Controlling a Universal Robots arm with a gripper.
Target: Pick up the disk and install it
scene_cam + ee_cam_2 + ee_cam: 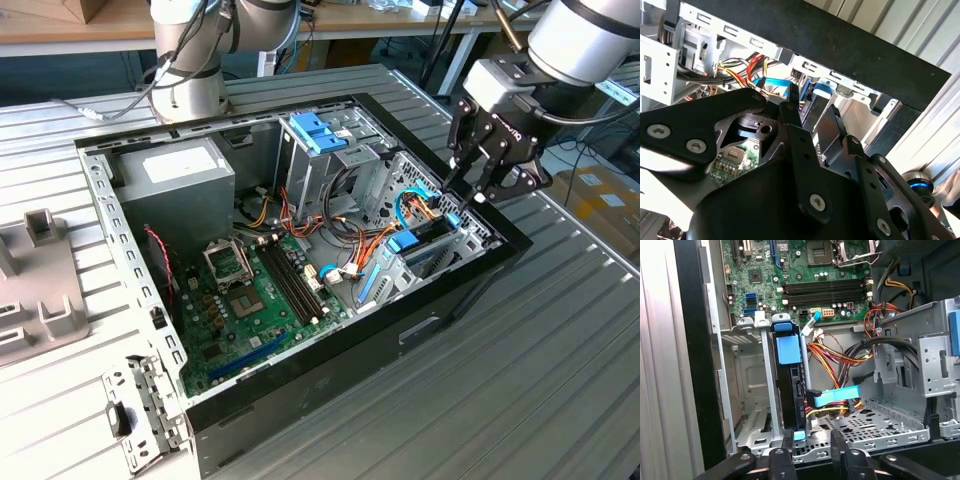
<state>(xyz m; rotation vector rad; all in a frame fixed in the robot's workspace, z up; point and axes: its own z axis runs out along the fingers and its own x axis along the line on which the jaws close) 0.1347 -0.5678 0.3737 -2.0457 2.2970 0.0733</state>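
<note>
Hovering at the drive bay: my gripper (462,192) sits over the case's corner on the exterior view's right, fingers spread to either side of the disk's end, contact not clear to me.

Nearest, in the first wrist view, I see two black fingertips (781,456) straddling the disk (791,390), which stands on edge in its bay slot with blue tabs at both ends and a blue-plugged cable (836,396) attached. Beyond it lies the green motherboard (250,300). Farther back stand the metal cage with light-blue handles (318,140) and the grey power-supply box (178,180). The open computer case (330,360) rests on a ribbed metal table (560,380).
</note>
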